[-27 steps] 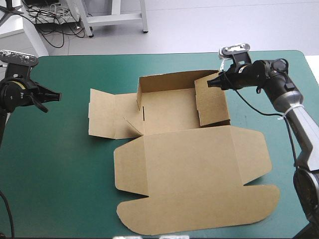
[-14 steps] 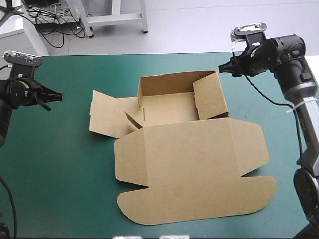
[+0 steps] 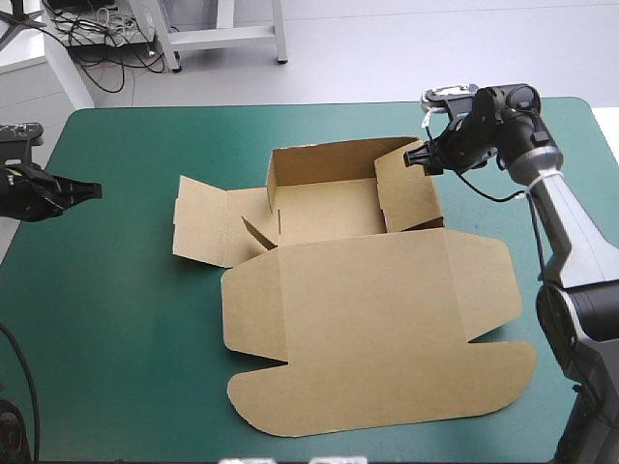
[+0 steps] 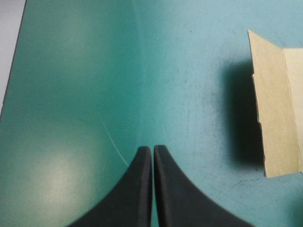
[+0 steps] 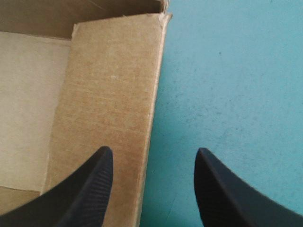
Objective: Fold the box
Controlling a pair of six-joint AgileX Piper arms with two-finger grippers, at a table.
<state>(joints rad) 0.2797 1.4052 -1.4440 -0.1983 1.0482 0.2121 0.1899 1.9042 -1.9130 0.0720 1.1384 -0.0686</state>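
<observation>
The brown box point(image 3: 329, 208) lies mid-table with its back wall and right wall point(image 3: 411, 188) raised. Its left flaps point(image 3: 203, 220) are nearly flat, and the wide lid point(image 3: 377, 329) lies flat toward the front edge. My right gripper point(image 3: 418, 157) is open at the far top corner of the right wall. In the right wrist view that wall's point(image 5: 109, 94) upper edge runs between the fingers of the right gripper point(image 5: 154, 153). My left gripper point(image 3: 92, 189) is shut, well left of the box. In its own view the left gripper point(image 4: 152, 149) points over bare cover, the box's left flap point(image 4: 277, 109) off to one side.
The teal-green cover point(image 3: 126, 290) stretches between the left gripper and the box. A narrower strip of cover point(image 3: 561, 319) shows between the lid and the table's right edge. The table's far edge point(image 3: 290, 106) runs just behind the box.
The right gripper rose and drew back from the right wall, then came back down to its far corner. The left gripper came down a little. The box shifted slightly.
</observation>
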